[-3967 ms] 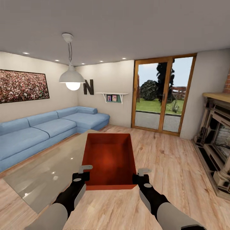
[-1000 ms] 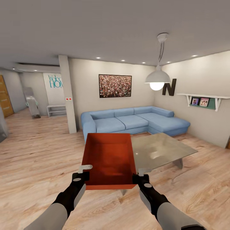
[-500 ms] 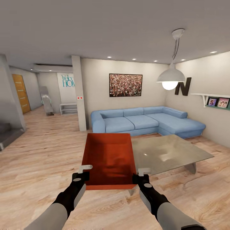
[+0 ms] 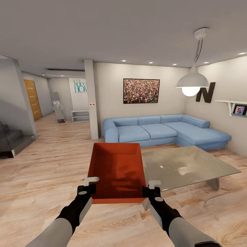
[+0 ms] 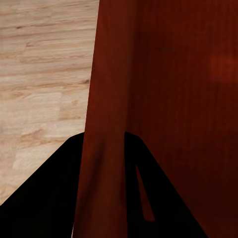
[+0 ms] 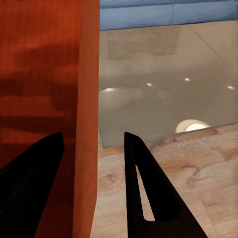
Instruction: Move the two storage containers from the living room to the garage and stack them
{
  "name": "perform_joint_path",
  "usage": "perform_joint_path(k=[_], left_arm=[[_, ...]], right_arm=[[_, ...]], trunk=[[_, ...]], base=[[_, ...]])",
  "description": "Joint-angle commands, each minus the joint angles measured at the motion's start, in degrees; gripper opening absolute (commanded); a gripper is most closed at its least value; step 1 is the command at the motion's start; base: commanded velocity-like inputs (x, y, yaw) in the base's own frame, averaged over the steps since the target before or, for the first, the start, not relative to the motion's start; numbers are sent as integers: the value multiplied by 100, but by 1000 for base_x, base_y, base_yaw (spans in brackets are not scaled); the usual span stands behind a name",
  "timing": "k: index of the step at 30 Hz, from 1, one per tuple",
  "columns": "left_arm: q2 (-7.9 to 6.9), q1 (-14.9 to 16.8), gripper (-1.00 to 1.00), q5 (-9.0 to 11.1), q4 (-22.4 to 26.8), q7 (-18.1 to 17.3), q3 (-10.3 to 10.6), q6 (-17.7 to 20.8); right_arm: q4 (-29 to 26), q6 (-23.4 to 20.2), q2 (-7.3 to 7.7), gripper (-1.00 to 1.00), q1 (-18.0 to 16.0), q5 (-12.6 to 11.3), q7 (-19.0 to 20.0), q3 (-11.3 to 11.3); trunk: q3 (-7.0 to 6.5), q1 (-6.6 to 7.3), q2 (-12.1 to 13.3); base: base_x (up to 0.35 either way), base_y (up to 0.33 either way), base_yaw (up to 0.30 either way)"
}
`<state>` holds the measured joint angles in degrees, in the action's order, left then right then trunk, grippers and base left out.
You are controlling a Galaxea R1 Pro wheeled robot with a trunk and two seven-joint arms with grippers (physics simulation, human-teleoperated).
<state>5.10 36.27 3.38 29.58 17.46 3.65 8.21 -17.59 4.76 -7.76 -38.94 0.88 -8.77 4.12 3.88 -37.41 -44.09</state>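
left hand (image 4: pixel 90 183) clamps one wall & right hand (image 4: pixel 152 188) is open around other wall of orange-red storage container (image 4: pixel 117 169), level for carrying, w/ blue sofa (image 4: pixel 164 130) far right.

An orange-red storage container (image 4: pixel 116 169) is sitting above light wood plank flooring (image 4: pixel 44 171) (pale grain running through it). A blue corner sofa (image 4: pixel 164 130) is showing behind, under a speckled red-and-white picture (image 4: pixel 141 91).
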Motion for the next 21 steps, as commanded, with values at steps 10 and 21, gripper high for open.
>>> perform_joint_path(k=[10, 21], left_arm=[[-9, 2, -100, -30, 12, 74, 32, 49], [-9, 2, -100, -27, 12, 74, 31, 49]], right_arm=[[1, 9, 2, -100, -8, 26, -58, 18], [1, 18, 2, -100, -8, 26, -58, 19]], trunk=[[10, -1, -8], [10, -1, -8]], base=[[0, 0, 1], [0, 0, 0]])
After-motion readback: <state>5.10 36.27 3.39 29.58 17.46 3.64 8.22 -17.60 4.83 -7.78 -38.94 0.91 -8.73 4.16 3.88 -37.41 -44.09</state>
